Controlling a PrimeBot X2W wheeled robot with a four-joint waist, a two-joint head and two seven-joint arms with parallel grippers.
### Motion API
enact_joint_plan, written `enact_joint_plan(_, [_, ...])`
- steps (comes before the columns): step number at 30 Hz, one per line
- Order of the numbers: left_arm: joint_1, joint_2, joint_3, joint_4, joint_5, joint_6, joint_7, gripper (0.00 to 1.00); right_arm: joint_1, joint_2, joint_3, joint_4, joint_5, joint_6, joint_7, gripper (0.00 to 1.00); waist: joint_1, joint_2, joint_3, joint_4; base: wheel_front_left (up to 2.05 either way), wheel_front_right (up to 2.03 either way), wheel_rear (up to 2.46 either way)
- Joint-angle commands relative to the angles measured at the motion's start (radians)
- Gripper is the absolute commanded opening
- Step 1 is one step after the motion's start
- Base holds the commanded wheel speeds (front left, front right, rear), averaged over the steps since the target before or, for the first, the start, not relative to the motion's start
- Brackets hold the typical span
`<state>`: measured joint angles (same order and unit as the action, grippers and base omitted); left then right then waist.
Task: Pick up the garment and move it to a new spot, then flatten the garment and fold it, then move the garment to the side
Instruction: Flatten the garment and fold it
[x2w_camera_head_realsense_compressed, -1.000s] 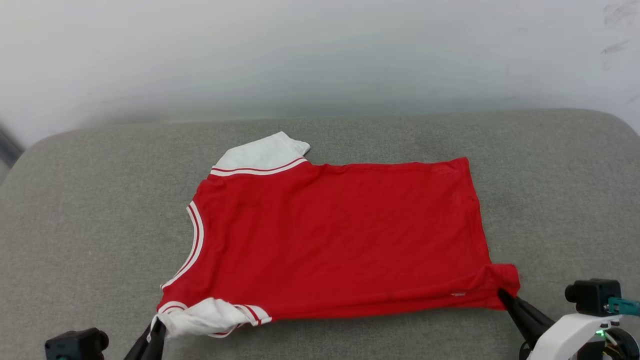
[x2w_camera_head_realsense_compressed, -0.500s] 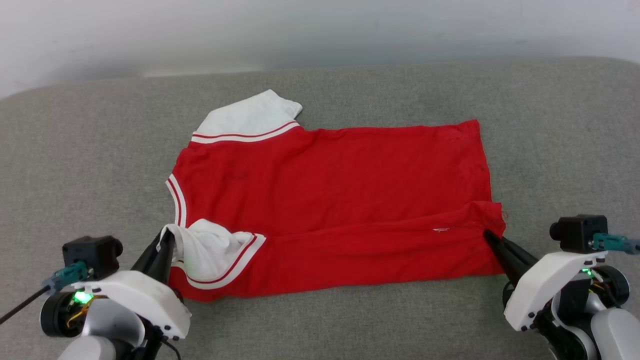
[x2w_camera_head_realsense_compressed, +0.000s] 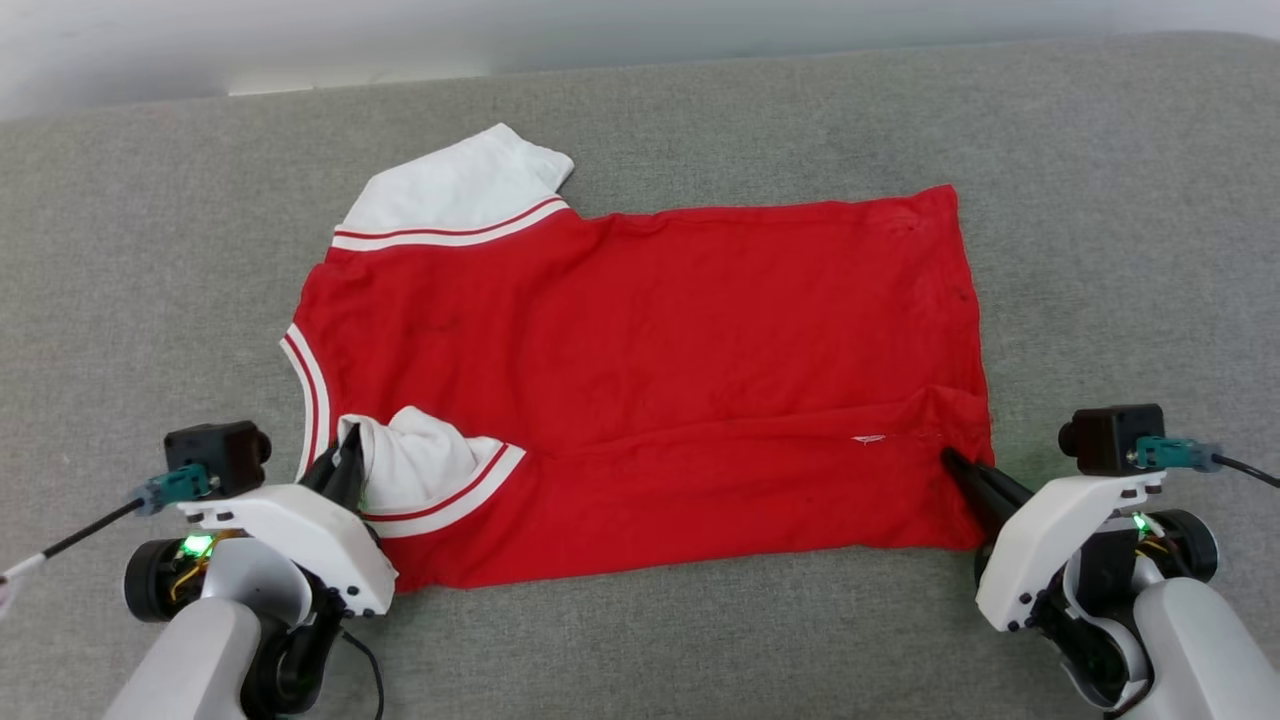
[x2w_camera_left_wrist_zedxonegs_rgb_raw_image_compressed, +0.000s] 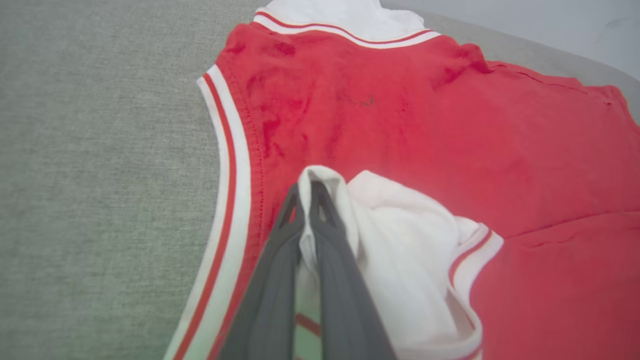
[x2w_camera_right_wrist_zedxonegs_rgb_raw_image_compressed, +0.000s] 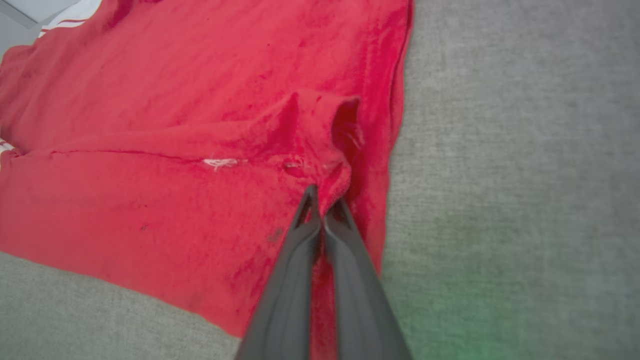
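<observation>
The garment (x2w_camera_head_realsense_compressed: 650, 340), a red jersey with white sleeves and striped trim, lies spread on the grey cushion, its near long edge folded up over the body. My left gripper (x2w_camera_head_realsense_compressed: 350, 452) is shut on the near white sleeve (x2w_camera_left_wrist_zedxonegs_rgb_raw_image_compressed: 400, 250), held over the red chest beside the neck trim (x2w_camera_left_wrist_zedxonegs_rgb_raw_image_compressed: 230, 165). My right gripper (x2w_camera_head_realsense_compressed: 950, 460) is shut on the near hem corner (x2w_camera_right_wrist_zedxonegs_rgb_raw_image_compressed: 325, 175), lifted onto the lower body. The far sleeve (x2w_camera_head_realsense_compressed: 450, 190) lies flat. No numerals are visible.
The grey fabric cushion (x2w_camera_head_realsense_compressed: 1100, 250) stretches wide on every side of the jersey. A pale wall (x2w_camera_head_realsense_compressed: 300, 30) runs behind its far edge. A cable (x2w_camera_head_realsense_compressed: 70, 540) trails from my left wrist at the lower left.
Both grippers carried the near edge of the jersey away from me, over its body, deepening the fold. The head camera tilted down, so the whole scene shifted.
</observation>
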<state>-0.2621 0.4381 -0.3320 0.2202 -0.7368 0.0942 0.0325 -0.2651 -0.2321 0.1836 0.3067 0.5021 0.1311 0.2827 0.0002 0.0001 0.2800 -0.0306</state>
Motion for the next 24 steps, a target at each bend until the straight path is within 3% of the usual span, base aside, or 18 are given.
enact_joint_plan(1, [-0.018, -0.001, -0.004, 0.008, -0.005, -0.007, -0.001, 0.00, -0.010, 0.002, 0.005, 0.009, 0.002, -0.001, -0.006, 0.35, -0.0002, -0.0001, -0.002, -0.002, 0.00, 0.00, 0.00])
enact_joint_plan(2, [-0.021, -0.003, -0.007, 0.027, -0.004, -0.014, -0.002, 0.40, -0.014, 0.004, 0.014, 0.020, 0.005, -0.001, -0.010, 0.47, -0.0002, -0.0001, -0.005, -0.004, 0.00, 0.00, 0.00])
enact_joint_plan(3, [-0.024, -0.009, -0.008, 0.049, -0.008, -0.020, -0.007, 0.83, -0.019, 0.005, 0.023, 0.028, 0.008, -0.001, -0.016, 1.00, -0.0002, -0.0001, -0.009, -0.006, 0.00, 0.00, 0.00])
enact_joint_plan(4, [-0.029, -0.012, -0.009, 0.064, -0.009, -0.025, -0.012, 1.00, -0.023, 0.004, 0.030, 0.034, 0.008, -0.001, -0.024, 1.00, -0.0002, -0.0001, -0.015, -0.008, 0.00, 0.00, 0.00])
enact_joint_plan(8, [-0.040, -0.020, 0.007, 0.112, -0.028, -0.043, -0.037, 1.00, -0.032, 0.003, 0.034, 0.038, 0.003, -0.001, -0.093, 1.00, -0.0002, -0.0001, -0.048, -0.008, 0.00, 0.00, 0.00])
enact_joint_plan(16, [-0.047, 0.050, 0.025, 0.089, -0.025, -0.043, -0.009, 1.00, 0.004, 0.017, -0.008, -0.019, -0.033, -0.001, -0.199, 1.00, -0.0002, -0.0001, -0.130, 0.008, 0.00, 0.00, 0.00])
enact_joint_plan(20, [-0.053, 0.123, 0.014, 0.017, -0.019, -0.051, 0.083, 1.00, 0.027, 0.030, -0.043, -0.085, -0.073, -0.001, -0.213, 1.00, -0.0002, -0.0001, -0.151, 0.013, 0.00, 0.00, 0.00])
enact_joint_plan(24, [-0.032, 0.208, -0.014, -0.067, -0.036, -0.067, 0.243, 1.00, 0.048, 0.047, -0.061, -0.161, -0.097, -0.001, -0.199, 1.00, -0.0002, -0.0001, -0.153, 0.004, 0.00, 0.00, 0.00])
